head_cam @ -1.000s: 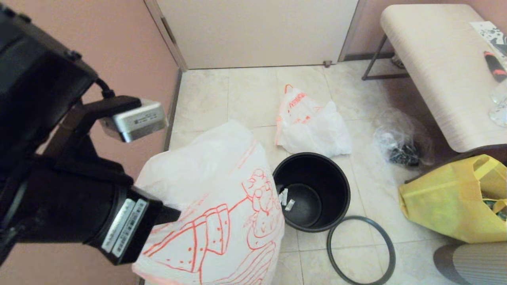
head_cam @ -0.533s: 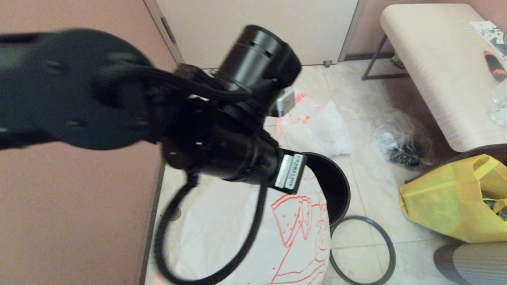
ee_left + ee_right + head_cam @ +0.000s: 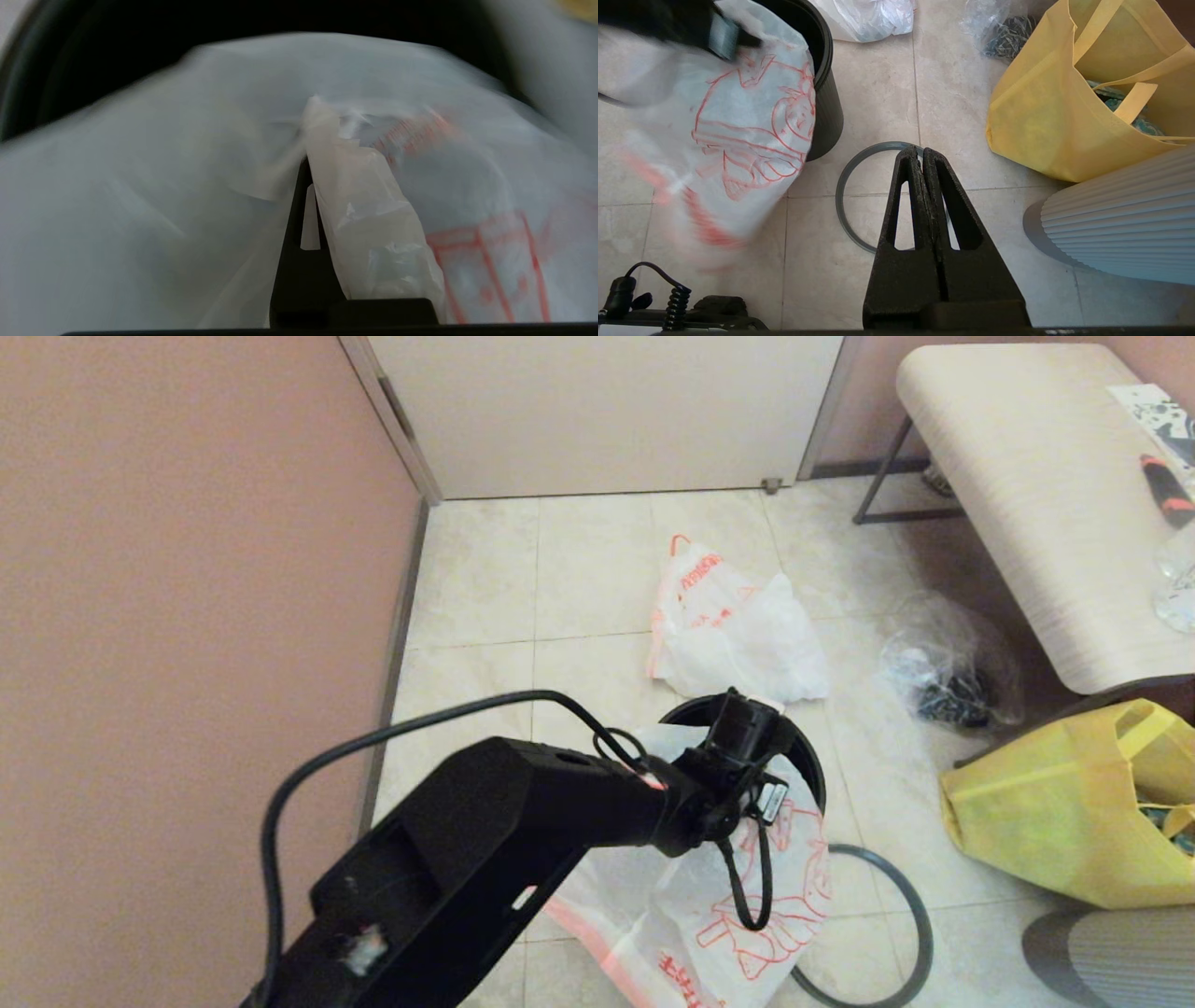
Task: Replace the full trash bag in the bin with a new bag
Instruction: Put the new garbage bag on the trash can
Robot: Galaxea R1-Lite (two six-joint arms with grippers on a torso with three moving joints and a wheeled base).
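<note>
Left gripper (image 3: 308, 154) pinched tight on new bag (image 3: 709, 896), draped over bin (image 3: 808, 767) mouth. Right gripper (image 3: 923, 151) closed, empty, above hoop (image 3: 845, 210). Full trash bag (image 3: 738, 635) on floor behind bin.

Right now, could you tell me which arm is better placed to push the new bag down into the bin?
The left. Its gripper is shut on the new bag right over the bin. The right gripper hangs shut and empty above the grey hoop.

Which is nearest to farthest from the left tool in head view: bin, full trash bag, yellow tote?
1. The bin: directly under the left tool, which grips the new bag.
2. The full trash bag: just beyond the bin.
3. The yellow tote: far right.
</note>
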